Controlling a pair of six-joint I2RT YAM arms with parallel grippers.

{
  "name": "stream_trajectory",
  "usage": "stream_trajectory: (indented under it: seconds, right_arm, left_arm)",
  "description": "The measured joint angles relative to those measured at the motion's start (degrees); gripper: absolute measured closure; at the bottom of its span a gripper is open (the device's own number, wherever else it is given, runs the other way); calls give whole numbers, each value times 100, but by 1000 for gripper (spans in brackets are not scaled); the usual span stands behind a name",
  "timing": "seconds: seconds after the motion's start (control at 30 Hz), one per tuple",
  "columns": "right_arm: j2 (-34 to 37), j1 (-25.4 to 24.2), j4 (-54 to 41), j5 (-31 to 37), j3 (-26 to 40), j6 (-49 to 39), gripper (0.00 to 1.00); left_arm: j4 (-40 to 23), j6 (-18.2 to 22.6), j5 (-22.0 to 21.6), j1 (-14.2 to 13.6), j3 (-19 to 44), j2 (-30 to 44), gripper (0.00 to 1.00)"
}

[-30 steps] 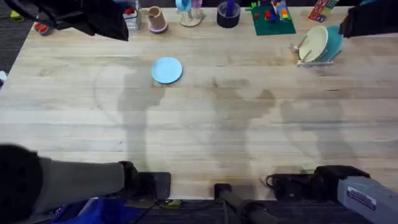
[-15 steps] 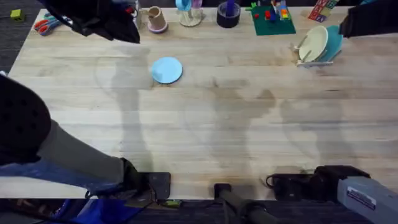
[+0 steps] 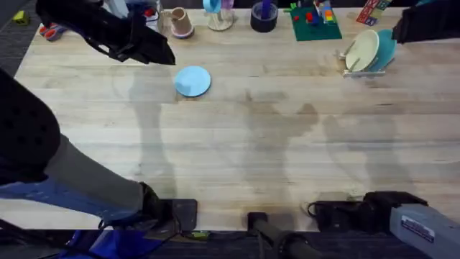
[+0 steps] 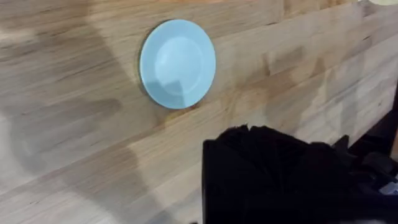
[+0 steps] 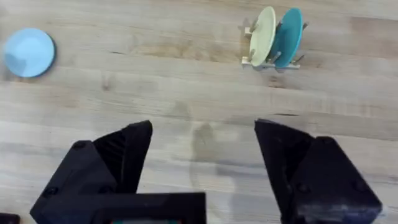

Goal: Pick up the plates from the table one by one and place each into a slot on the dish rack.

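Change: the left arm has swung in from the far left corner toward the blue plate; its dark bulk now hangs just left of the plate in the overhead view. Plate, rack and right arm have not shifted.
Blue plate: lies flat on the table, far left of centre, touching nothing.
Handling: likely light, stiff and smooth, so it may slip; lying flat, it offers only the thin rim. A pinch across the rim at one edge looks the best hold, perhaps after tipping it up.
Fragility: cannot tell the material; a drop onto wood may chip it.
Left gripper: near the plate but apart from it; whether its fingers are apart or together I cannot tell, and it carries nothing that I can see.
Dish rack: far right of the table, well apart from the plate, with a cream plate and a teal plate standing upright side by side.
Right gripper: spread wide and empty, over bare wood.
Open room: broad bare wood between plate and rack, nothing in the path.
Edges: a row of clutter, a cup and a green block board, lines the far edge behind the plate.
Free slot: cannot tell which slot is open.
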Motion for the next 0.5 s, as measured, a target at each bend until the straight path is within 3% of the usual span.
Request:
stream_trajectory:
  seconds: [0.5]
  right_arm:
    - [0,0,0,0,0,0,7]
  left_arm:
    - [531,2,521,102,-23,880,959]
